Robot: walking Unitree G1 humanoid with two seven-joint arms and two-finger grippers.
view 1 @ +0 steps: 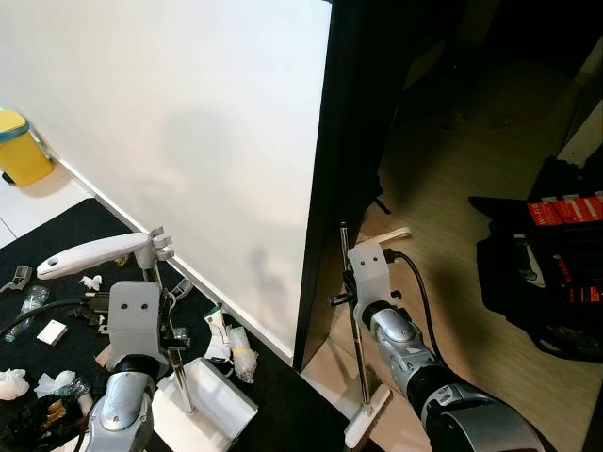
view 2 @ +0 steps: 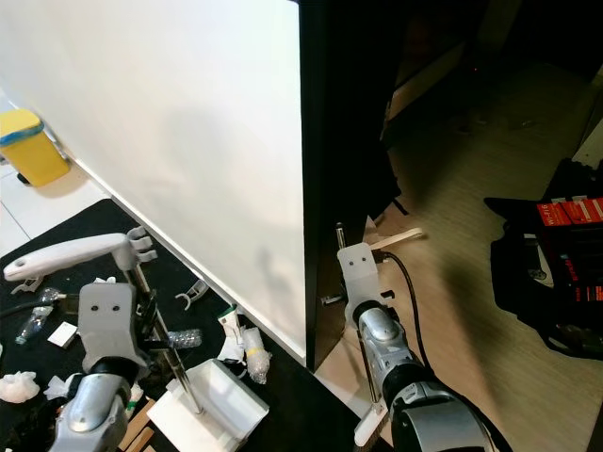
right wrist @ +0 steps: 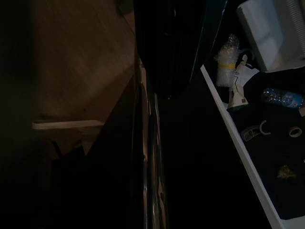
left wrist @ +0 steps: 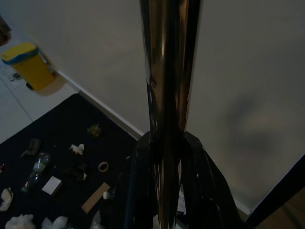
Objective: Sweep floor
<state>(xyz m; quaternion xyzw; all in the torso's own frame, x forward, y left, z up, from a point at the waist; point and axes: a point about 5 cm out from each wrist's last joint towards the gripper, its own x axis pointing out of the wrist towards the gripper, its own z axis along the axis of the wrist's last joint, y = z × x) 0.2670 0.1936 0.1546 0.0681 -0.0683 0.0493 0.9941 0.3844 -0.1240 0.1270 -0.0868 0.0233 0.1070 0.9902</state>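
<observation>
1. Floor debris, scraps of paper, a small bottle and bits of card, lies scattered over the black mat at the robot's 10 o'clock, waiting to be gathered.
2. The left tool is clamped round the metal shaft of the white dustpan; in the left wrist view the shaft runs straight up between the two dark fingers. The pan rests on the mat just to the right of that arm, and its long white handle points off toward 9 o'clock.
3. The right tool is closed on the thin pole of the broom, which stands nearly upright, its white head down on the wooden floor in front of the dark wall edge.
4. Key relation, by judgement: the litter lies to the left of the pan, while the broom stands just right of the pan, in front of the partition's near end, with no wall between it and the mat.
5. A yellow bin sits by the white wall at 10 o'clock; a dark bag lies at 2 o'clock.
</observation>
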